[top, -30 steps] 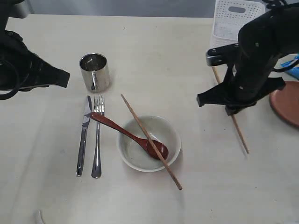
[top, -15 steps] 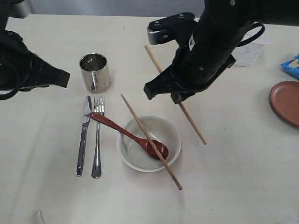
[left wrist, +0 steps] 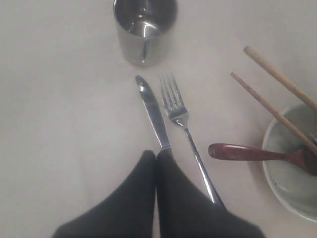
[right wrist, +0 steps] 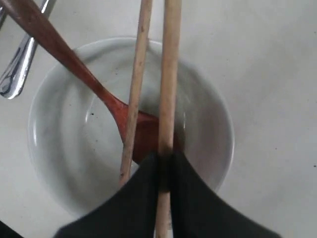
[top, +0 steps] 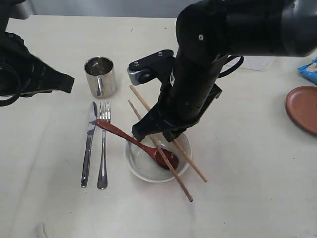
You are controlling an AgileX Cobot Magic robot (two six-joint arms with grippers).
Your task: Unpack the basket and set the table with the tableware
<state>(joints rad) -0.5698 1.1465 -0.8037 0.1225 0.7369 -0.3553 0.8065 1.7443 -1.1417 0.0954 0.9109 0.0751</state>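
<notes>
- Versus one second ago: the right arm has swung from the far right, beside the basket (top: 257, 63), across to the bowl (top: 136, 166), bringing the held chopstick (top: 141, 97) with it.
- The held chopstick now runs just beside the second chopstick (top: 181, 187), nearly parallel to it. The second chopstick lies across the bowl rim as before.
- Spoon (top: 116, 130) (head in the bowl), knife (top: 88, 148), fork (top: 103, 153) and mug (top: 100, 76) are unmoved.
- Right gripper (top: 166, 134): jaws pinched on the held chopstick near its middle, above the bowl, with the arm reaching across the table's centre. We cannot tell whether the stick touches the rim.
- Left gripper (top: 69, 82): jaws pressed together, nothing held. It hovers at the left edge, over the knife handle in the wrist view, and has not moved.
- Only a white sliver of the basket shows behind the right arm.
- Plate (top: 303, 109) sits at the right edge, with the blue bag (top: 309, 69) near it.
- Table (top: 247, 198): pale beige and matte, with a grey strip beyond its far edge.
</notes>
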